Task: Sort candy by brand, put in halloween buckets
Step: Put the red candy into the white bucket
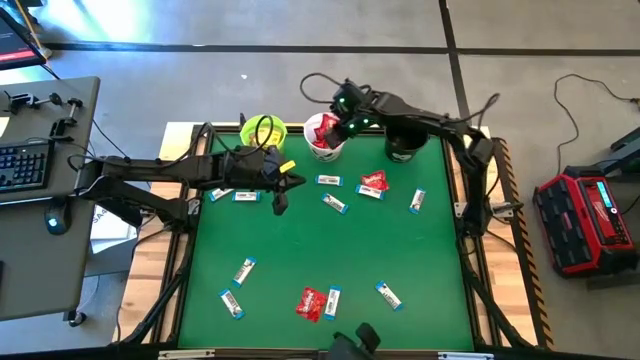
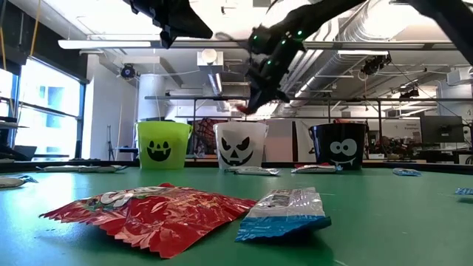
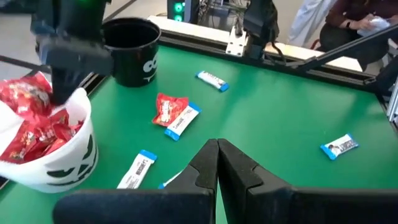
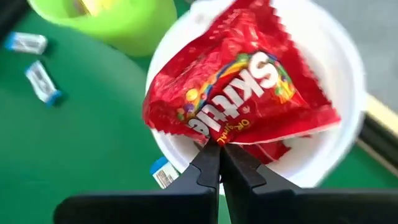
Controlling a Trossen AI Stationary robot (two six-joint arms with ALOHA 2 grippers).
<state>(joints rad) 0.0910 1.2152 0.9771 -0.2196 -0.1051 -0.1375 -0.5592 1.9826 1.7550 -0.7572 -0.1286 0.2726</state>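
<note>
Three pails stand in a row along the 12 o'clock edge of the green table: the lime green bucket toward 11, the white bucket at 12, and the black bucket toward 1 o'clock. The middle of the table is mostly bare green, with blue-and-white bars scattered across it; one bar lies near the centre, and a red packet sits just toward 1 o'clock of that. At the 6 o'clock edge another red packet lies beside a bar, and further bars lie toward 7 and 5 o'clock, leaving open lanes between. The right hand hangs over the white bucket with its fingers pressed together, pinching the lower edge of a red Skittles packet above the pail's mouth, where more red packets already lie. The left hand hovers over the table toward 10 o'clock, just beside the lime green bucket, its fingers pressed together on nothing visible.
</note>
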